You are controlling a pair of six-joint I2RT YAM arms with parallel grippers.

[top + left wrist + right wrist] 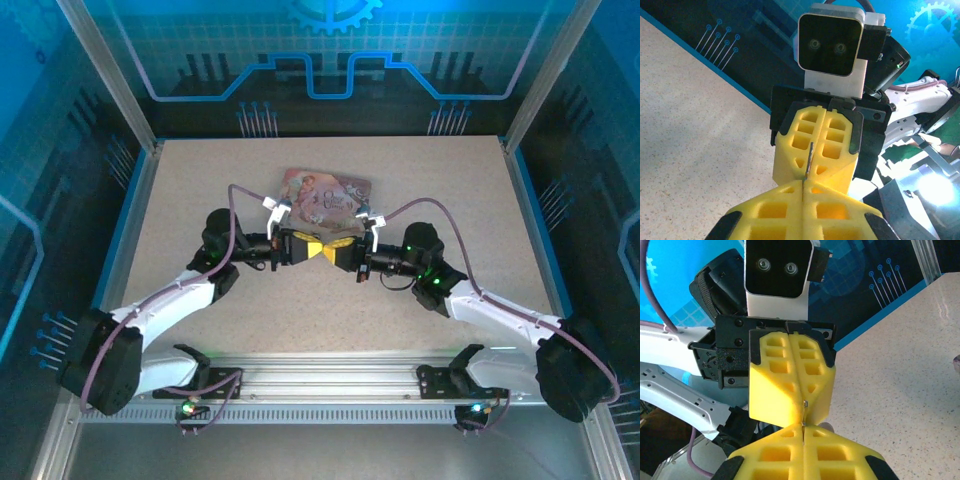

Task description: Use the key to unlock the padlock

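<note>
Above the table's middle, my left gripper [314, 250] and right gripper [332, 250] meet tip to tip, yellow fingers pressed together on both. In the left wrist view the key [809, 160] is a thin grey metal strip seen edge-on. It lies in the seam of the right gripper [809, 172] and runs down into the tips of my left gripper [803, 184]. From the right wrist, a short end of the key [805, 403] shows in the left gripper's [804, 409] seam just above my right gripper [803, 426]. The padlock is hidden.
A pink picture-printed tin [325, 192] lies flat just behind the two grippers. Speckled beige tabletop [450, 200] spreads to both sides, bounded by blue walls. A small grey rounded bit [826, 426] peeks out by my right fingertips; I cannot tell what it is.
</note>
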